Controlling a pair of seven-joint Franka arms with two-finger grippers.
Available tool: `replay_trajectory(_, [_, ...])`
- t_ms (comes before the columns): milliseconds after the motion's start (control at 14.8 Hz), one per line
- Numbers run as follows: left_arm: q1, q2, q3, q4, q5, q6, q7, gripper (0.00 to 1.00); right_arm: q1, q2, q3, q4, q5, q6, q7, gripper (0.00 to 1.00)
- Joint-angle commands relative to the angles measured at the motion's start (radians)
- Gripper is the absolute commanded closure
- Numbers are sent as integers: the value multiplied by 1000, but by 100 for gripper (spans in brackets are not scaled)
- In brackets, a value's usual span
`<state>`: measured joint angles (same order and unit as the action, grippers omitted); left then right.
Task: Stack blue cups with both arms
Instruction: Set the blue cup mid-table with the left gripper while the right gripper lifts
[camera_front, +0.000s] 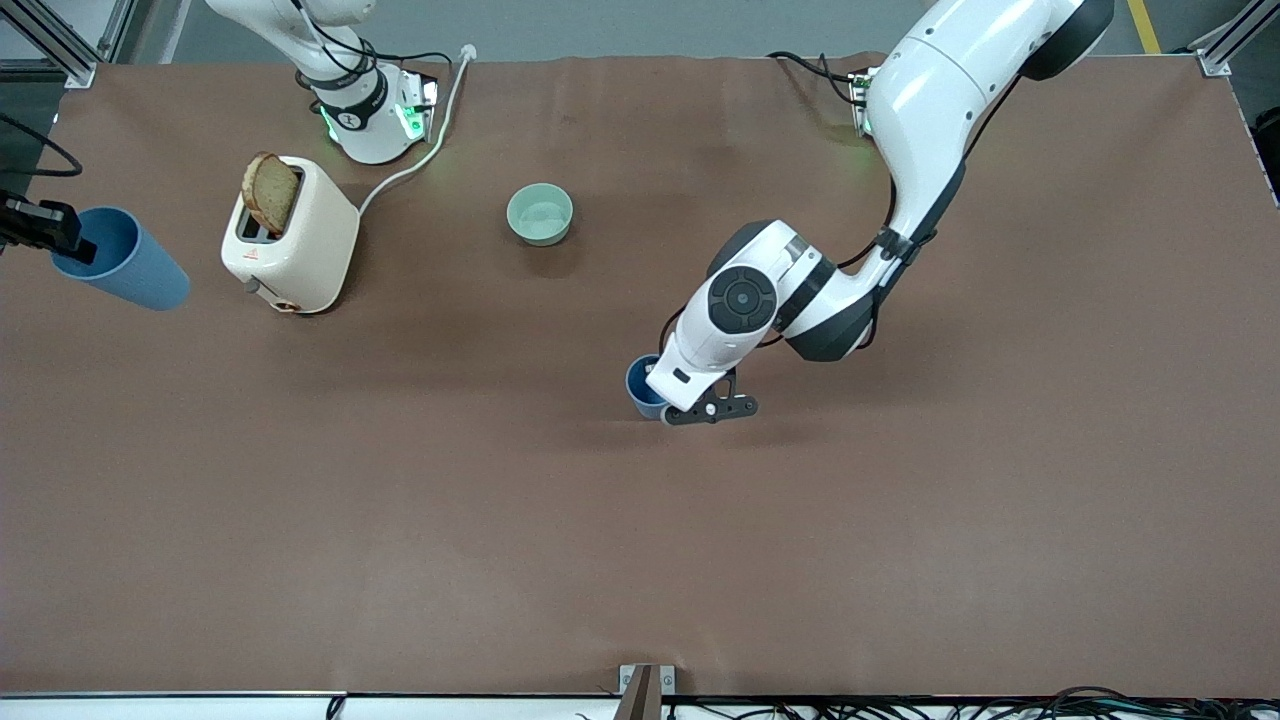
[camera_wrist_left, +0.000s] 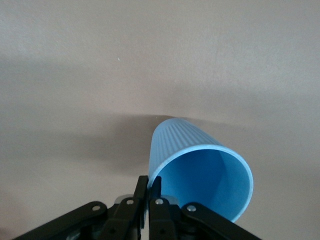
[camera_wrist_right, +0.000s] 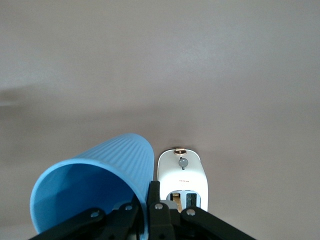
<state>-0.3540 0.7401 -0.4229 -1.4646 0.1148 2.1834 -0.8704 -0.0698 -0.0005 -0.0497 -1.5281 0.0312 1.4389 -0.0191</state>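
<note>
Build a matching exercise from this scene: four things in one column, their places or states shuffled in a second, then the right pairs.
Things:
1. ribbed blue plastic cup in the left gripper
2. ribbed blue plastic cup in the right gripper
3. brown slice of toast
4. pale green round bowl

States:
A. sticks up from the cream toaster
B. stands free on the brown table, between the arm bases
C. gripped at the rim mid-table
D. gripped at the rim, at the right arm's end

Pairs: 1-C, 2-D, 3-A, 4-B

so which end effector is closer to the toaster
Right. The right end effector, shut on a blue cup's rim, is up beside the toaster at the right arm's end. The left end effector grips the other cup mid-table.
</note>
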Motion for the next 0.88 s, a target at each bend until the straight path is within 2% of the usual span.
replay_trajectory(0, [-19,5,3,20,0,18,-15,87,-1,-6,1,-3,4,0,-10,96])
replay_trajectory(135, [-19,4,3,20,0,18,-44,71,1,-7,1,-1,4,0,-10,96])
replay_trajectory(203, [-19,2,3,21,0,18,-44,59,2,-7,2,-1,4,0,-9,96])
replay_trajectory(270, [-17,-4,3,23,5,16,-42,39,2,-7,2,0,4,0,-9,96])
replay_trajectory(338, [-10,-14,4,24,14,10,-41,9,5,-7,2,2,4,0,-7,96])
replay_trajectory(405, [0,-28,7,27,16,3,-35,0,11,-7,4,3,6,0,-2,96])
replay_trajectory(608, [73,-129,10,33,14,-88,-10,0,95,-7,4,6,33,44,39,96])
replay_trajectory(811, [160,-209,6,107,14,-248,57,0,241,7,4,6,33,119,238,96])
